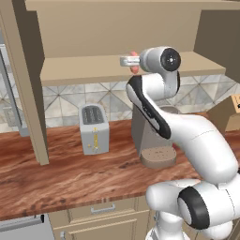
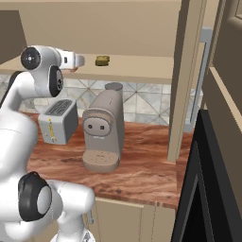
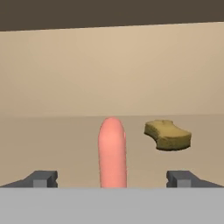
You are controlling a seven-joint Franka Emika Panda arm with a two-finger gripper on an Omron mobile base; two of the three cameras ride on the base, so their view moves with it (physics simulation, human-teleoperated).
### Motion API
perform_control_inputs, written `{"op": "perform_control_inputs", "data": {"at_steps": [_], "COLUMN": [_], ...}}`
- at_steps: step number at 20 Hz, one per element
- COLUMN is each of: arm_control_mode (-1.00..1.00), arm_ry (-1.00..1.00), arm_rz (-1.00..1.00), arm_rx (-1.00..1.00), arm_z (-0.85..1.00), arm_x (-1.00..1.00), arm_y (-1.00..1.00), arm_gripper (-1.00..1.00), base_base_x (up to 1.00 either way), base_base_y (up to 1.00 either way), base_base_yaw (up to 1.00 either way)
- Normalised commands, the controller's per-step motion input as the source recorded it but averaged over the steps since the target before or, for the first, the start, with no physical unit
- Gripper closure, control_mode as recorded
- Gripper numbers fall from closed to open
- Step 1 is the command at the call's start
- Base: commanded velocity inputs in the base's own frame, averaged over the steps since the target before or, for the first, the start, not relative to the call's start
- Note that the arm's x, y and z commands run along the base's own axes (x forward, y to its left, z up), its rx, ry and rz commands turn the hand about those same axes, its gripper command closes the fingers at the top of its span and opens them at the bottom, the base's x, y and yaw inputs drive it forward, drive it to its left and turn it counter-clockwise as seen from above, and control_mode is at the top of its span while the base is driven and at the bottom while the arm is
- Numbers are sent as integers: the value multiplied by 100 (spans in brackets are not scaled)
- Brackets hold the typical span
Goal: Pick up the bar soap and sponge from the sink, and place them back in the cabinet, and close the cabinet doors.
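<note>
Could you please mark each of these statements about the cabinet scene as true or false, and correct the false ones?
1. The sponge lies on the cabinet shelf. True.
2. The gripper is clamped shut on the bar soap. False: the fingers stand wide apart, with the pink bar between them and clear of both.
3. The bar soap lies flat in the sink. False: in the hand view it stands on edge on the cabinet shelf.
4. A toaster sits on the wooden counter below the cabinet. True.
5. The sponge touches the bar soap. False: a gap separates them.
</note>
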Motion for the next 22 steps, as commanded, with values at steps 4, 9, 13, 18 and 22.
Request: {"op": "perform_control_inputs", "data": {"at_steps": [4, 9, 13, 18, 22], "arm_control_mode": [-100, -100, -100, -100, -100], "arm_ry": [-5, -9, -5, -6, -5], "arm_rz": [0, 0, 0, 0, 0], "arm_rx": [0, 0, 0, 0, 0], "arm_z": [0, 0, 0, 0, 0], "arm_x": [-58, -56, -49, -50, -48], "arm_y": [0, 0, -2, -12, -22], "arm_gripper": [-100, -100, -100, -100, -100], "base_base_x": [0, 0, 0, 0, 0], "base_base_y": [0, 0, 0, 0, 0], "base_base_yaw": [0, 0, 0, 0, 0]}}
